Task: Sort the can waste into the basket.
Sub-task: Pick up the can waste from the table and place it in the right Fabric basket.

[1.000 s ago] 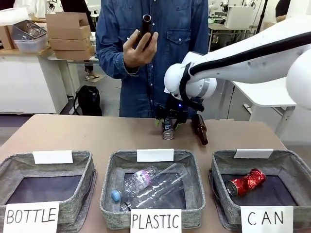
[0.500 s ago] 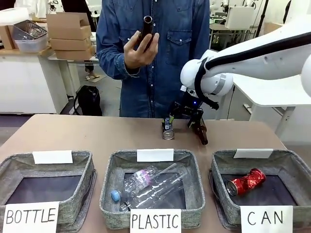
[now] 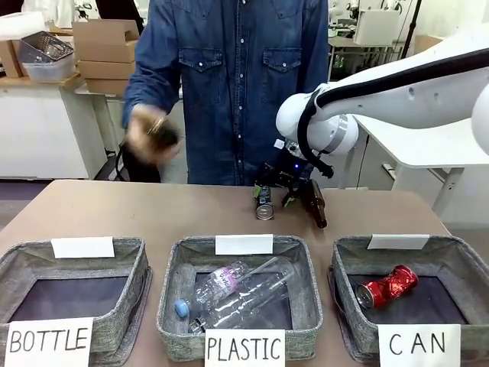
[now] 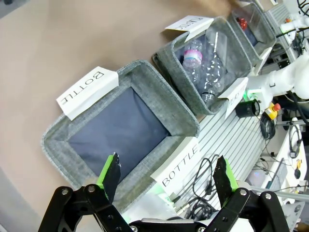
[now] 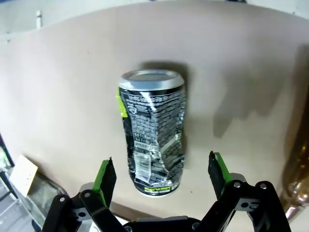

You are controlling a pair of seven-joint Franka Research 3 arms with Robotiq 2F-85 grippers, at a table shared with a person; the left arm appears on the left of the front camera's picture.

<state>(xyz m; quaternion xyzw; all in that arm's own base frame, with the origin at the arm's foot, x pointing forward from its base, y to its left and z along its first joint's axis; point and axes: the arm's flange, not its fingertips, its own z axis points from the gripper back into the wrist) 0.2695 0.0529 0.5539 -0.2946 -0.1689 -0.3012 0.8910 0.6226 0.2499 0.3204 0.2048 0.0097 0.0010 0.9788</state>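
Nearest, well short of the right gripper (image 3: 276,195): crushed red can (image 3: 388,285) lay on the dark bottom of the CAN basket (image 3: 348,252), so that one looked sorted. Left gripper (image 4: 166,168) hung wide and empty over the BOTTLE basket (image 4: 159,79), probably parked clear. Farther out, the right gripper stood wide, with the dark printed can (image 5: 152,130) lying on the table framed between its fingers. No contact seen; likely lined up to pinch its sides. Brown glass bottle (image 3: 314,205) lay just beside that gripper, not wanted. Beyond, the person's hand (image 3: 149,136) was blurred.

The dark can (image 3: 264,203) lies on its side on the table, dented, with one silver end facing me. The shiny red can (image 3: 387,286), all crushed, lies inside my grey basket (image 3: 452,253) marked CAN.
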